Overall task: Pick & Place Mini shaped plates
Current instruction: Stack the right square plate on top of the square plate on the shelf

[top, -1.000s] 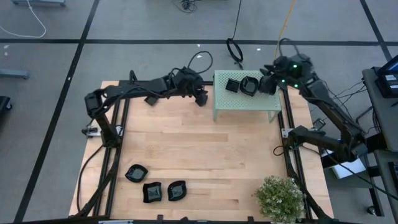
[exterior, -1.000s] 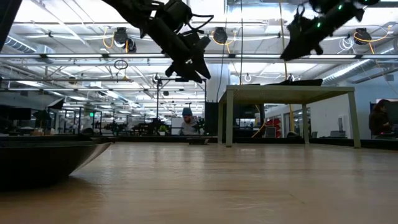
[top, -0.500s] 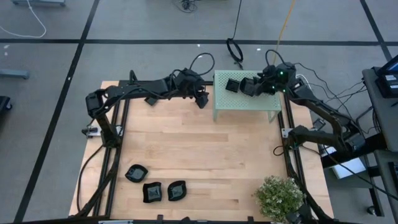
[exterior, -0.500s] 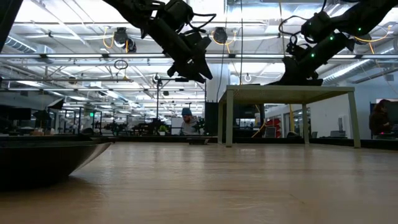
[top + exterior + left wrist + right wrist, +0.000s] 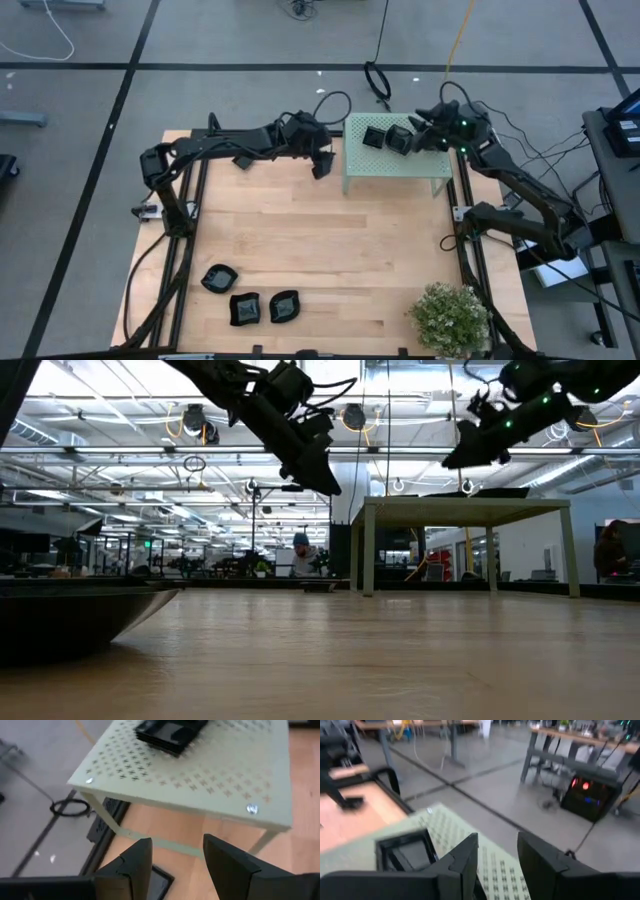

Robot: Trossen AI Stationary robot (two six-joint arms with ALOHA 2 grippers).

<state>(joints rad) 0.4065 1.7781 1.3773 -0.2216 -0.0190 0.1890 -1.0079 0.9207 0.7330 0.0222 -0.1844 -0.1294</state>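
A potted plant (image 5: 450,315) stands at the table's (image 5: 330,250) near right corner.

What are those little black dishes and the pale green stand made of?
The black dishes look like glossy plastic or glazed ceramic: light glints off them. The green stand looks like painted sheet metal, matte, punched with small cross-shaped holes and fastened with screws. The tabletop is pale wood with visible grain.

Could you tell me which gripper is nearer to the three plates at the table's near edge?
Left. The left gripper is beside the green stand; the right gripper is above it, farther from the plates.
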